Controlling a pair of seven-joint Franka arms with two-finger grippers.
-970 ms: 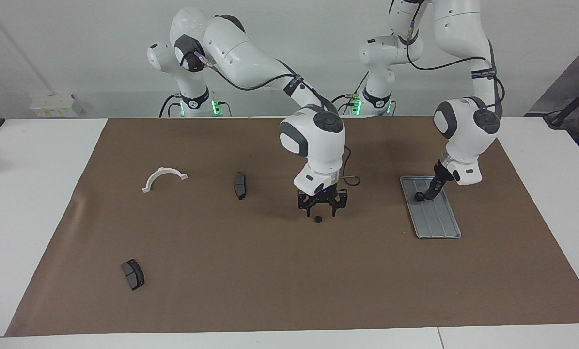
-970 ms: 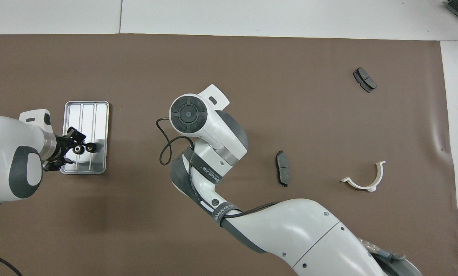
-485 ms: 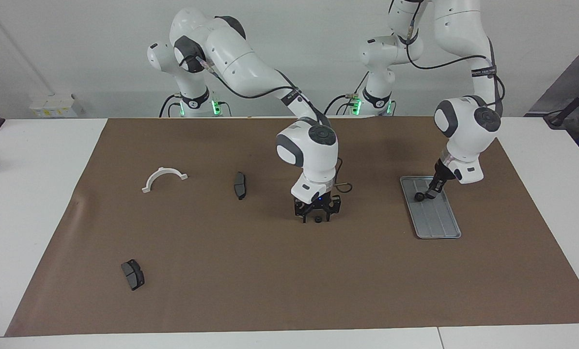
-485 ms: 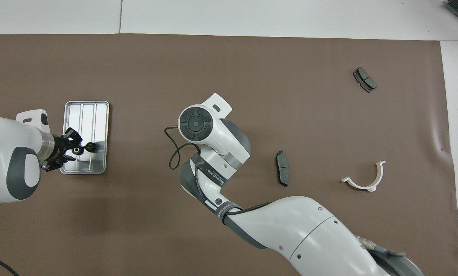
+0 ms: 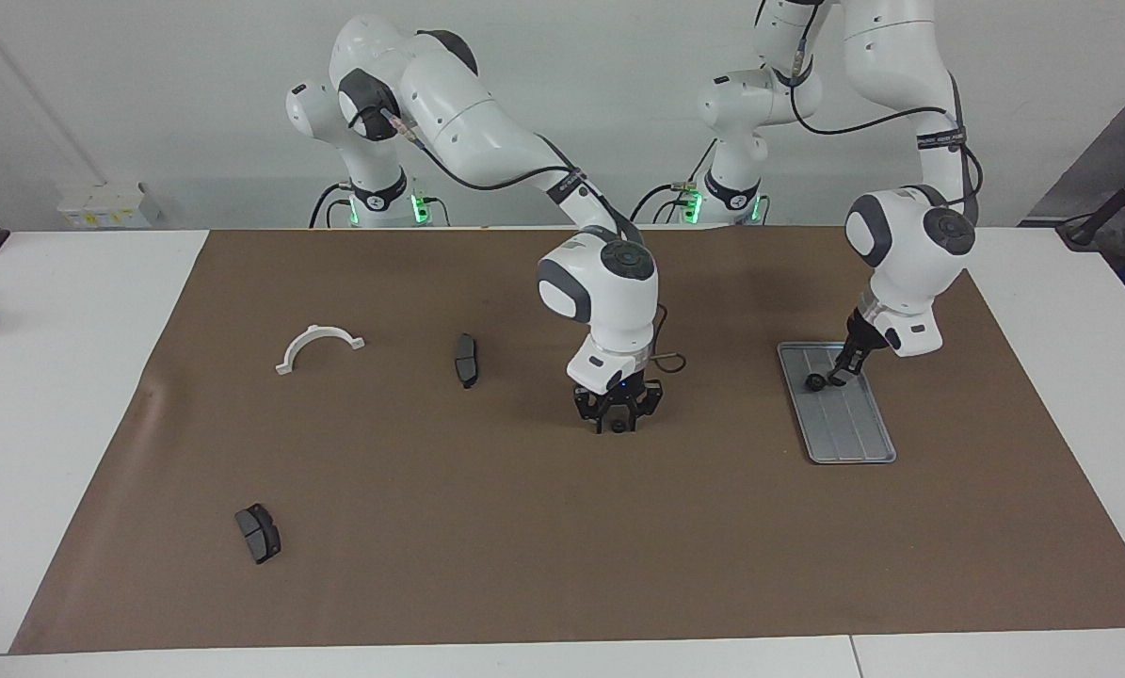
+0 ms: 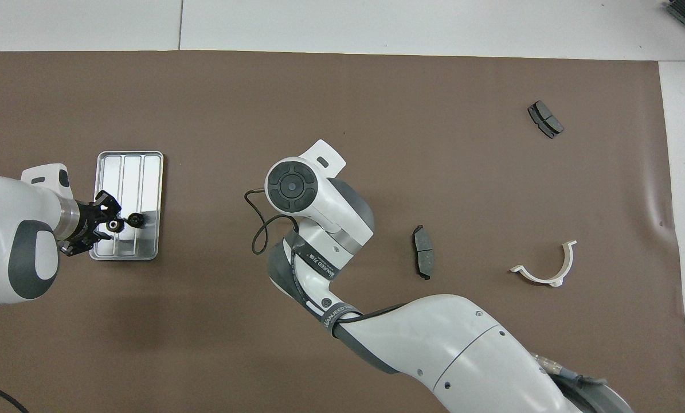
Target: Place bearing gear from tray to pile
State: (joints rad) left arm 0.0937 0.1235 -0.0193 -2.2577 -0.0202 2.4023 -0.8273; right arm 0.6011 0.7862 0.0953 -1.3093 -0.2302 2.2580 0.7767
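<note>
The silver-grey tray (image 5: 852, 435) lies toward the left arm's end of the table and shows in the overhead view (image 6: 125, 166). A small black gear (image 5: 814, 382) rests on it, also seen from overhead (image 6: 136, 219). My left gripper (image 5: 834, 378) is low over the tray, its tip right beside that gear (image 6: 116, 224). The pile is a single black gear (image 5: 618, 427) on the mat mid-table. My right gripper (image 5: 618, 424) is down at the mat, open, with a finger on either side of this gear. From overhead the right wrist hides both.
A dark brake pad (image 5: 466, 360) (image 6: 423, 259) lies beside the right gripper toward the right arm's end. A white curved bracket (image 5: 319, 346) (image 6: 545, 267) lies farther that way. A second brake pad (image 5: 258, 533) (image 6: 545, 119) lies farther from the robots. A brown mat (image 5: 524, 546) covers the table.
My right gripper has come down from above the mid-table gear until it straddles it at the mat. My left gripper has shifted slightly; the gear on the tray stayed put.
</note>
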